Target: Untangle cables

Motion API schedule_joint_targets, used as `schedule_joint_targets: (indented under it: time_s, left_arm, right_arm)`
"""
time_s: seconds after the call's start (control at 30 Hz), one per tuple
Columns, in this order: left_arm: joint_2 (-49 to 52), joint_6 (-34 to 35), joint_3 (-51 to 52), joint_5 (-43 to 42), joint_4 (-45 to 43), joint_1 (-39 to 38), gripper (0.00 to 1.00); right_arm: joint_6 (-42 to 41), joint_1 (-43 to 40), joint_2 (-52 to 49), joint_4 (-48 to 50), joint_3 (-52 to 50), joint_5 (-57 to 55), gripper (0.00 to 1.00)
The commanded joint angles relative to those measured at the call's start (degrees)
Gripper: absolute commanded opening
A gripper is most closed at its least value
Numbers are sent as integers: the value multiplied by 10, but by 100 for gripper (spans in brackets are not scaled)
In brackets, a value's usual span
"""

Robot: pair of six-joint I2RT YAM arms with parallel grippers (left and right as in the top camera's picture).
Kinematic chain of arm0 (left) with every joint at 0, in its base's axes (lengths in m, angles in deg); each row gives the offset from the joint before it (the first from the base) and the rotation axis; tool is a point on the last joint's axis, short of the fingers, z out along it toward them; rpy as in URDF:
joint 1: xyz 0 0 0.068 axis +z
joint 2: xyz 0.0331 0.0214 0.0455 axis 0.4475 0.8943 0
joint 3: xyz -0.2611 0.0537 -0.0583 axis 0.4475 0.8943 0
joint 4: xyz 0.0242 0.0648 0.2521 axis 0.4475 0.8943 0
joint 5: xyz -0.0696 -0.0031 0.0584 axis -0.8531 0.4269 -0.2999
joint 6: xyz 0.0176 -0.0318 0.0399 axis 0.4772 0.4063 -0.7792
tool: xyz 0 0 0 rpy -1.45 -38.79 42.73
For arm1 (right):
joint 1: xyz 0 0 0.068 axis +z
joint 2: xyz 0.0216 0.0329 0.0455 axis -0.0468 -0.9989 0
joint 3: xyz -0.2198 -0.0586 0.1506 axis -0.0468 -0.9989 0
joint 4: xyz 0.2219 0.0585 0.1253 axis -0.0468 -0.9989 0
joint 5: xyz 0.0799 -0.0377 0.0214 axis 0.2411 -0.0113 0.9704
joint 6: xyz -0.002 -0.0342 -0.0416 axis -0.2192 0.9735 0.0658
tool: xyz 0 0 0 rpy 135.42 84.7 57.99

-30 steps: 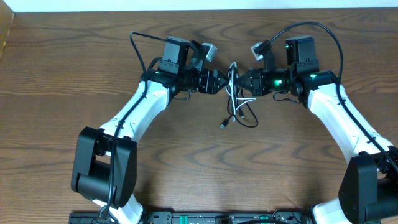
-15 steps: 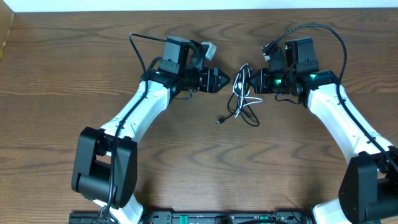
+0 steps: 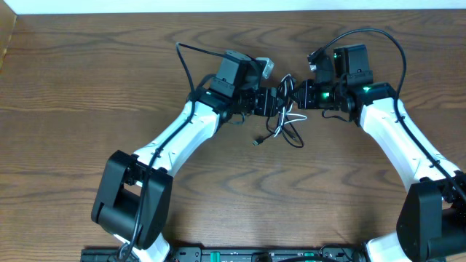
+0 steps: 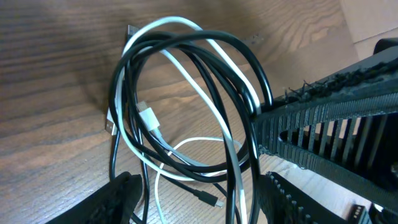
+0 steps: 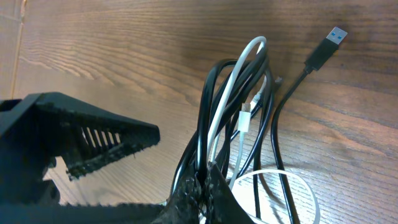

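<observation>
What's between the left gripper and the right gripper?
The upper loops of the cables, pinched by the shut right gripper. The open left gripper faces them. This is clearest in the left wrist view.

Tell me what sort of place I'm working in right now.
Likely a robotics lab or test bench, not a home: a bare wood-grain table, the white left arm and right arm based at its near edge, and a small cable tangle between them.
</observation>
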Motion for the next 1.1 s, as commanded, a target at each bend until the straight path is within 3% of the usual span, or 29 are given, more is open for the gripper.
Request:
schedule_joint_targets:
  time_s: [0.0, 0.27, 0.4, 0.63, 0.9, 1.07]
  left_arm:
    - [12, 12, -12, 25, 1, -12, 64]
    - [55, 46, -12, 23, -1, -15, 57]
    - [55, 39, -12, 25, -12, -8, 8]
    - [37, 40, -14, 109, -11, 45, 7]
    - [-82, 40, -16, 109, -7, 103, 8]
    - [-151, 40, -16, 106, -6, 102, 8]
  right_arm:
    - [-8, -2, 9, -2, 8, 5, 1]
    - [-7, -3, 9, -2, 8, 15, 1]
    - [-5, -4, 9, -2, 8, 15, 1]
    - [21, -18, 9, -52, 8, 0, 1]
    - [21, -65, 9, -113, 7, -223, 1]
    - [21, -81, 9, -113, 8, -279, 1]
